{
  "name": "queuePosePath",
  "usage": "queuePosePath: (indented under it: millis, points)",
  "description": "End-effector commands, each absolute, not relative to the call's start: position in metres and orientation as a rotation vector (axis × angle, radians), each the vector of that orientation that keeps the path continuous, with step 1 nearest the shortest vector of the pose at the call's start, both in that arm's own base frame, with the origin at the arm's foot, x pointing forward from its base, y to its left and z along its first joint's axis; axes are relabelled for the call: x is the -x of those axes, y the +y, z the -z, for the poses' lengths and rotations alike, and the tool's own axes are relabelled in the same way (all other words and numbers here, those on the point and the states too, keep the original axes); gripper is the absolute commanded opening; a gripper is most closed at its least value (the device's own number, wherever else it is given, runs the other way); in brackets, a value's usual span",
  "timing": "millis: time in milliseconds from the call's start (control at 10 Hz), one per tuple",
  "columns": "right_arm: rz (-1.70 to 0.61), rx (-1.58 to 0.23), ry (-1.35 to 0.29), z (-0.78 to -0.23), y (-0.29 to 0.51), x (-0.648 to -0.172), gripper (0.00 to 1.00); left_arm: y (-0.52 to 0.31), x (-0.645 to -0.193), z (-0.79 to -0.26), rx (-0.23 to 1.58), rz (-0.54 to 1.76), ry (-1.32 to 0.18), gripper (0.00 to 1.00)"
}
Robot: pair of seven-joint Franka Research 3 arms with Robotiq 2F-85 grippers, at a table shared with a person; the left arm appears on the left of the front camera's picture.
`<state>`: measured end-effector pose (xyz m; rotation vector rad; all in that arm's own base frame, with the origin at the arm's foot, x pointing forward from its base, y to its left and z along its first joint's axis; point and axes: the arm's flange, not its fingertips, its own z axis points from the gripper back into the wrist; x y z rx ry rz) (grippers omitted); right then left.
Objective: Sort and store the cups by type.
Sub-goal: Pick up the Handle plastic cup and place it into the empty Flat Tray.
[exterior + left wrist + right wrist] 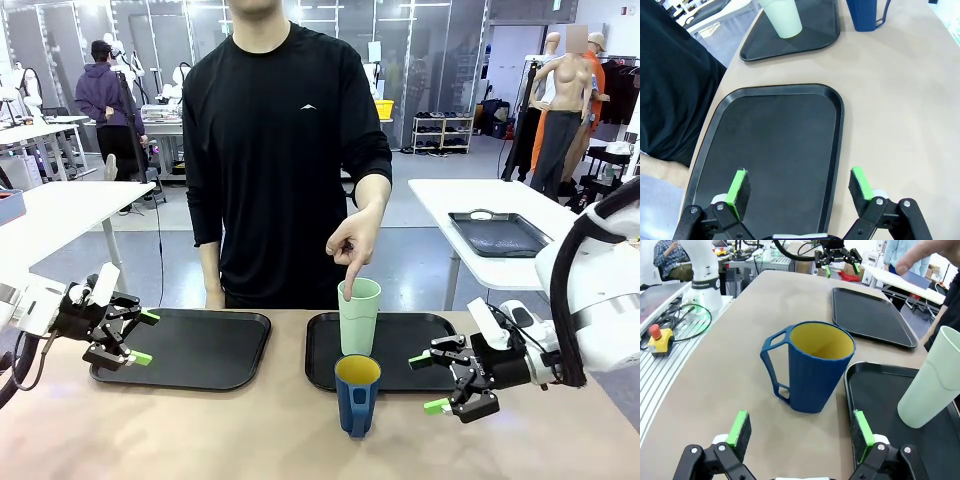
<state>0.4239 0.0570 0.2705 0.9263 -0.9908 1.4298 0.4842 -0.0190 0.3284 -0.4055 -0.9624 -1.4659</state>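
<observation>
A tall pale green tumbler (359,316) stands upright on the right black tray (410,345); the person's forefinger (347,287) points at it from above. A dark blue handled mug (357,393) with a yellow inside stands on the bare table just in front of that tray, handle towards me. My right gripper (428,382) hovers open to the right of the mug, apart from it. In the right wrist view the mug (812,367) and tumbler (932,385) lie beyond the open right gripper (800,432). My left gripper (146,337) is open over the left tray (200,350), with nothing between its fingers (740,184).
The left tray (775,145) has nothing on it. The person stands at the far edge, behind the trays. A white table with another dark tray (497,232) is at the back right. A red stop button (655,332) and cables lie beside the table's near edge.
</observation>
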Motion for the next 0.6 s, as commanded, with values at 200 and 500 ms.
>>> queuePosePath:
  millis: [200,500]
  points:
    - [-1.43,-0.926,-0.991,-0.271,0.057,-0.424,1.0,-0.018,-0.484,-0.329,0.421,1.469,-0.974,1.0]
    - [-1.43,-0.926,-0.991,-0.271,0.057,-0.424,1.0,-0.018,-0.484,-0.329,0.421,1.469,-0.974,1.0]
